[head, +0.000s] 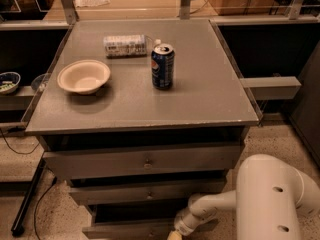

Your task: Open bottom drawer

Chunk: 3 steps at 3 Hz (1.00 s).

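The grey cabinet (240,116) has three drawer fronts stacked under its top. The bottom drawer (125,230) is the lowest, slim grey panel, cut off by the lower edge of the camera view, with a dark gap above it. Its knob is faintly in view. My gripper (173,235) reaches in from the right on a white arm (215,206). It sits at the bottom drawer's front near the middle and is mostly cut off by the frame edge. The middle drawer (150,192) and top drawer (145,161) show small round knobs.
On the cabinet top stand a blue soda can (162,66), a cream bowl (83,76) and a lying plastic bottle (126,45). A shelf with a small bowl (8,81) is at the left. A black pole (30,199) leans at the lower left.
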Available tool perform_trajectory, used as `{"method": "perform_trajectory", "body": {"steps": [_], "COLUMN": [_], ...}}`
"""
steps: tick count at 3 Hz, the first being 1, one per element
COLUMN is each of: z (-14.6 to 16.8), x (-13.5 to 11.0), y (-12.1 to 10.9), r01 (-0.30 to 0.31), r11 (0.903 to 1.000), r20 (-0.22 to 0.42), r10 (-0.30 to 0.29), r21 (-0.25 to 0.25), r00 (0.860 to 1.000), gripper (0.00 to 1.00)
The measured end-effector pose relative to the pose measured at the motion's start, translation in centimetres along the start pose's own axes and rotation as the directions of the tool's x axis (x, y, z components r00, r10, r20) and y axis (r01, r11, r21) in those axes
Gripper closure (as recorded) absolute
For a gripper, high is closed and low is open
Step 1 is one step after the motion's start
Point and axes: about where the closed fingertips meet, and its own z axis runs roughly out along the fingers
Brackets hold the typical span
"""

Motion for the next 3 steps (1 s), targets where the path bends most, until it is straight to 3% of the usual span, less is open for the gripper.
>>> {"method": "perform_trajectory", "body": {"steps": [3], "z": [0.46], "x": [-0.32], "y": [0.96], "r01": [0.026], "r11": [0.9995], "r20": [0.0], "r10": [-0.026], "r21": [-0.016], "r00": [1.0], "gripper": [0.0]}}
